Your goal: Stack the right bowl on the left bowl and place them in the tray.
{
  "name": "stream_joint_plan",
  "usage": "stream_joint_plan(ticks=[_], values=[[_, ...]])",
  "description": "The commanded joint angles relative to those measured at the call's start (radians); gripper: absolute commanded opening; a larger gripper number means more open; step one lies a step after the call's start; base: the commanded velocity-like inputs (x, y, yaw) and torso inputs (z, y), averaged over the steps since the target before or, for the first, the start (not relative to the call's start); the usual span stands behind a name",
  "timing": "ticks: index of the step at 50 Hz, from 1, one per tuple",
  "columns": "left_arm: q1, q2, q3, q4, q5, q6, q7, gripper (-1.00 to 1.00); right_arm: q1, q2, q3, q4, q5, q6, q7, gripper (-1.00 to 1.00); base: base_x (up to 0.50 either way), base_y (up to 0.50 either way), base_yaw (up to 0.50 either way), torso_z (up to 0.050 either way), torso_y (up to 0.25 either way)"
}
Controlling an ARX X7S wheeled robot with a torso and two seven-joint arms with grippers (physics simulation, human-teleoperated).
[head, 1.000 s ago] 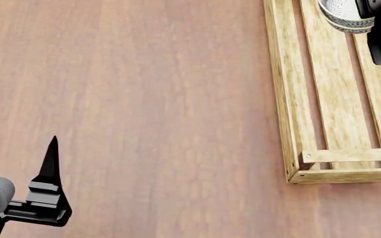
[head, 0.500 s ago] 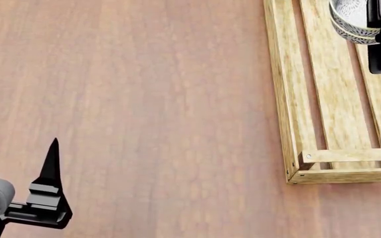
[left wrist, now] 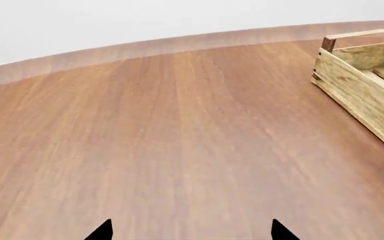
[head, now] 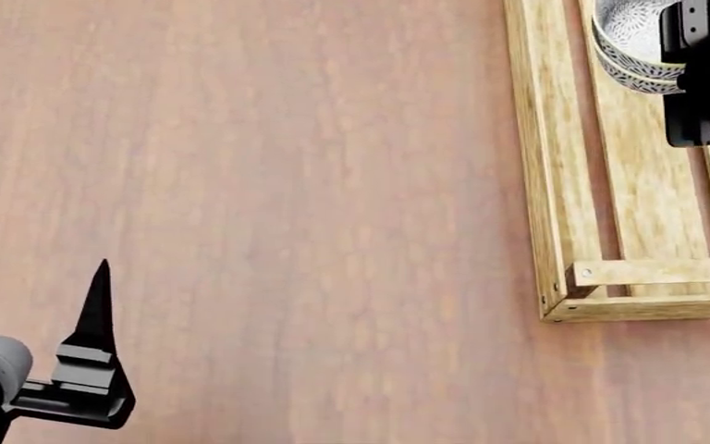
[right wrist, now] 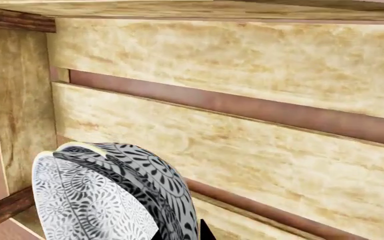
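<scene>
Low at the left edge of the head view, the left gripper [head: 34, 324] hangs over bare table [head: 281, 185] with nothing in it; one black finger [head: 93, 301] stands up like a spike from its grey-and-black body, and in the left wrist view two black fingertips [left wrist: 102, 231] poke in well apart, so its jaws stand wide with only wood grain between them. From that same wrist view the brown tabletop [left wrist: 178, 140] runs out to a curved far edge against a pale wall, and the corner of the tray [left wrist: 359, 90] shows off to one side, well apart from this gripper. Moving right in the head view, the tray [head: 540, 166] lies on the table with its long light-wood side rail, slatted bottom and near end rail in sight. Inside it, near the frame's top right, sits the stacked bowls [head: 632, 46], grey-white with a dark patterned band, partly hidden by the black right gripper [head: 701, 83] that reaches over their rim. The right wrist view shows the bowls [right wrist: 112, 200] nested one in the other and tilted over the tray's slats [right wrist: 245, 145], close to an inner corner of the crate. Only one dark fingertip shows beside the bowls' rim, but this gripper is holding them.
</scene>
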Motion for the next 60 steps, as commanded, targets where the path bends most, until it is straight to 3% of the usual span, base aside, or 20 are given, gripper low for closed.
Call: stream_joint_plan(ticks=[1,50,51,60], values=[[0.007,0.015,-0.019,-0.007,0.016,0.033,0.038,1.0,0.009,-0.026,0.047,0.0,-0.022,0.016,-0.042,-1.0,0.0,0.0,0.0,0.0,0.0],[0.034,0.001,-0.024,0.004,0.018,0.084,0.025,1.0,-0.022,-0.043,-0.007,0.0,-0.031,0.014,-0.005,-1.0,0.0,0.0,0.0,0.001,-0.026],[0.034,0.001,-0.024,0.005,0.017,0.084,0.024,1.0,-0.023,-0.042,-0.006,0.0,-0.025,0.014,-0.002,1.0,0.0,0.0,0.0,0.0,0.0],[0.032,0.0,-0.025,0.006,0.014,0.085,0.02,1.0,-0.012,-0.045,-0.033,0.0,-0.021,0.013,0.003,1.0,0.0,0.0,0.0,0.0,0.0]])
